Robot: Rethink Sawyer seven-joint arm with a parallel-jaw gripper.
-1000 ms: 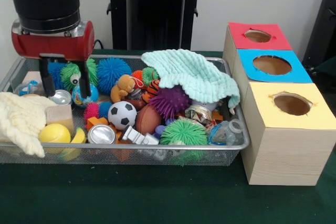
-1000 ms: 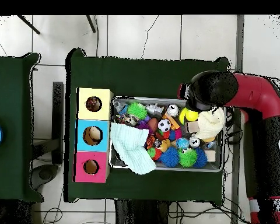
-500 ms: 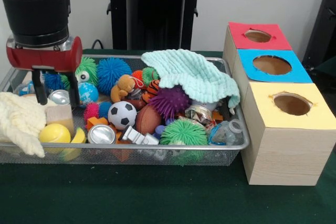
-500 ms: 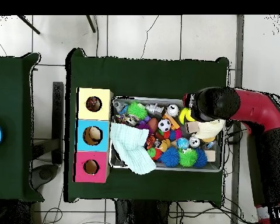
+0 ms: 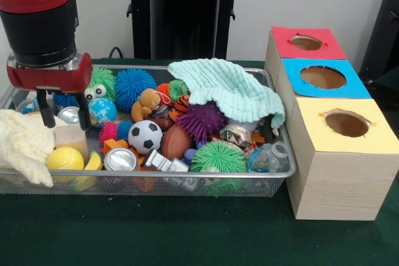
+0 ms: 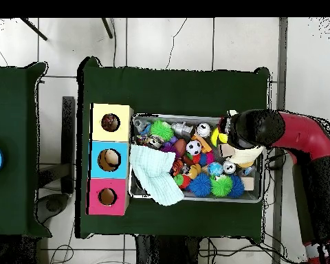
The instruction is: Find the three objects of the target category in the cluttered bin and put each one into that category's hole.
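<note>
Target objects: category not identifiable; presumably somewhere in the bin (image 5: 187, 182), nothing picked yet. Claw (image 5: 63, 111) open, empty, fingers above the cream cloth at the bin's end farthest from the boxes. Just beside: wooden block (image 5: 70, 136), small silver can, yellow ball (image 5: 64, 158), second can (image 5: 120, 159). Mint cloth (image 5: 227, 88) draped over the other end. Likely still the search/first-grasp step. Next: descend, close on the cream cloth, carry across to red (image 5: 306, 43), blue (image 5: 323, 77) or yellow hole (image 5: 346, 123) on the bench (image 5: 156, 232).
</note>
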